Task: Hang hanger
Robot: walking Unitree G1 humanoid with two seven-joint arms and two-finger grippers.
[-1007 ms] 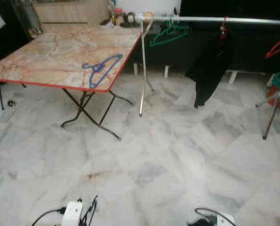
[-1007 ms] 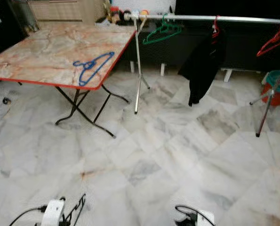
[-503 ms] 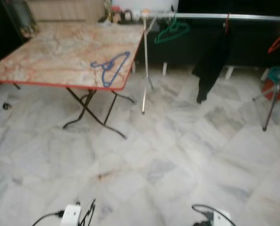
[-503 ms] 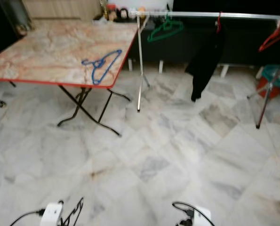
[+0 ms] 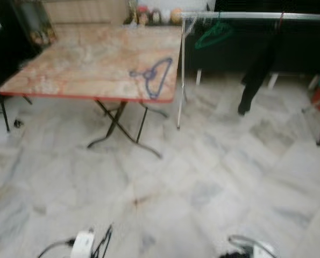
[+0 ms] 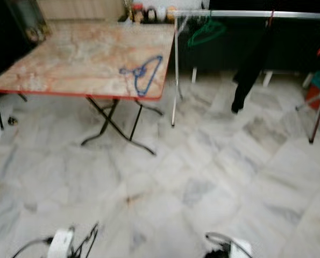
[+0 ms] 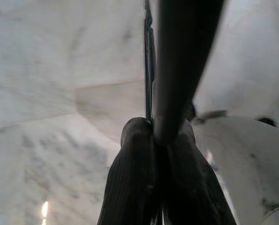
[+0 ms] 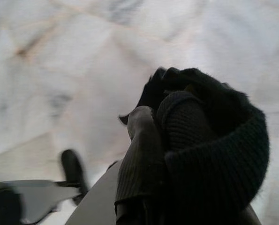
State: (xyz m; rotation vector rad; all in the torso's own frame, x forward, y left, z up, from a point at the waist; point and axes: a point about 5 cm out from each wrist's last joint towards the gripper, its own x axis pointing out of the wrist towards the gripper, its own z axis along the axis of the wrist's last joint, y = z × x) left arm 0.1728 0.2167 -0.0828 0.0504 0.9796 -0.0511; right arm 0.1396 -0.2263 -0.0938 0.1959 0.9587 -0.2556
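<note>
I see the blue hanger (image 5: 153, 78) lying near the table's (image 5: 73, 64) right edge. Open floor (image 5: 203, 177) separates me from the rail (image 5: 256, 16). Left gripper (image 7: 151, 136) fingers pressed together; right gripper (image 8: 151, 122) likewise.

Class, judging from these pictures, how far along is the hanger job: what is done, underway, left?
Done: a green hanger already hangs on the rail. Underway: the left gripper holds a black hanger and the right one dark cloth; the blue hanger lies on the table, and both grippers sit low over the floor. Left: reaching the table, then hanging the black hanger.
</note>
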